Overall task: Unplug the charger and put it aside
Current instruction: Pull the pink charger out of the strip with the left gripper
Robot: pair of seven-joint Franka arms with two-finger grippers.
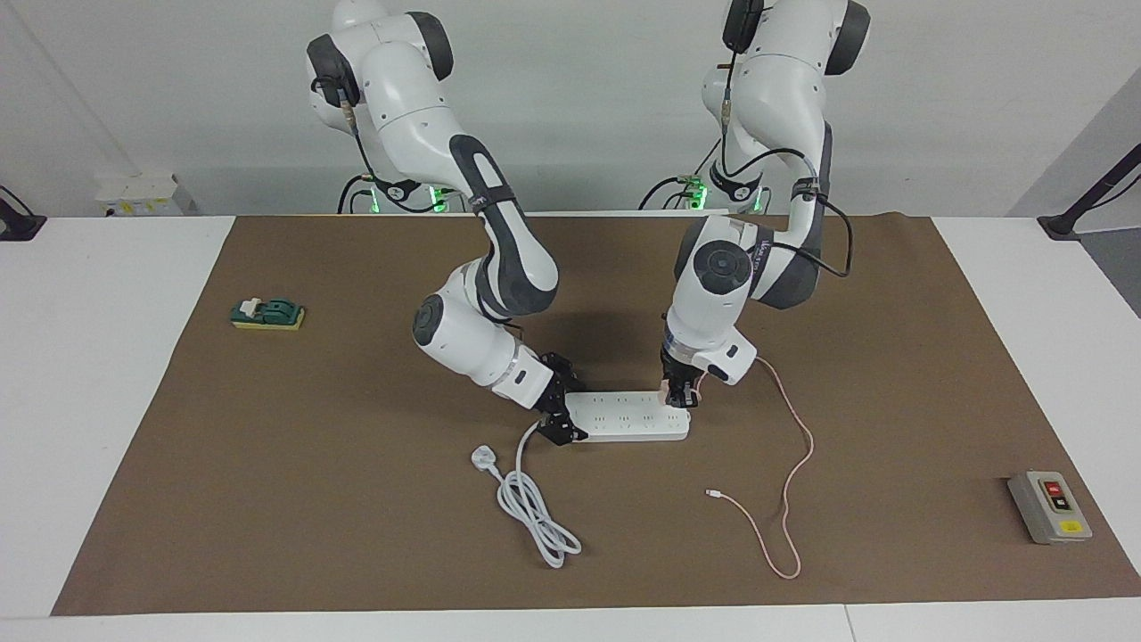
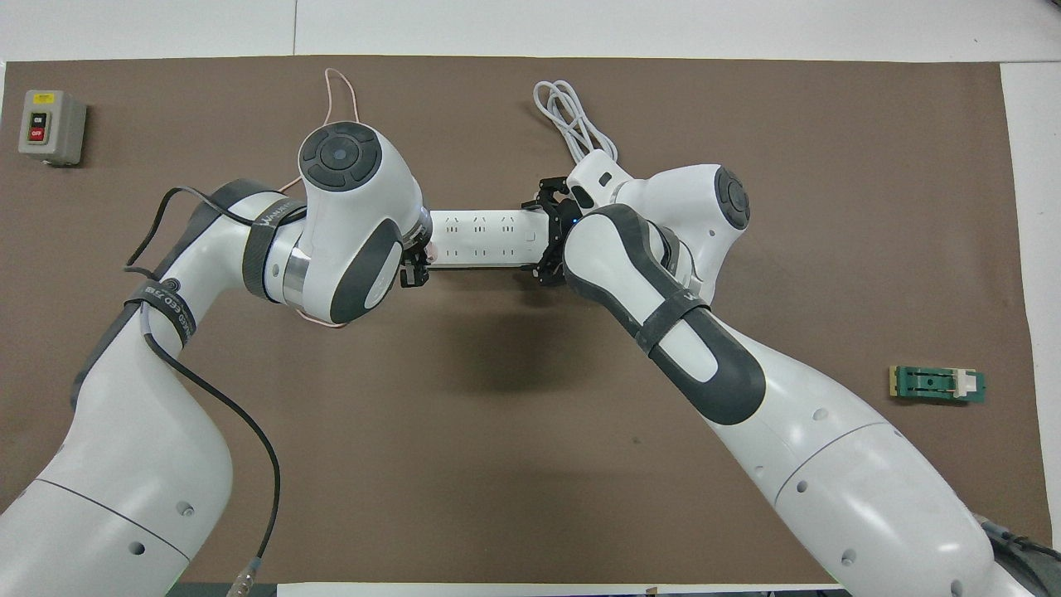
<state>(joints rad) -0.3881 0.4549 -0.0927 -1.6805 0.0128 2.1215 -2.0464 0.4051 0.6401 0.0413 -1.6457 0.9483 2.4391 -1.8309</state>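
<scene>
The long white power strip [image 1: 628, 415] lies on the brown mat [image 1: 312, 464] in the middle of the table. The pale pink charger [image 1: 665, 387] sits in the strip's end toward the left arm. My left gripper [image 1: 681, 395] points down and is shut on the charger. The thin pink cable [image 1: 808, 446] runs from it and loops to its white tip [image 1: 710, 492], farther from the robots. My right gripper [image 1: 558, 414] is open around the strip's other end. In the overhead view the left wrist hides the charger; the strip [image 2: 485, 236], both grippers [image 2: 414, 270] [image 2: 550, 241] and a cable loop [image 2: 340, 83] show.
A white plug [image 1: 483, 459] with a thick coiled white cord [image 1: 535, 517] lies on the mat farther from the robots than the strip. A green and yellow block [image 1: 267, 313] lies toward the right arm's end. A grey switch box [image 1: 1049, 506] sits toward the left arm's end.
</scene>
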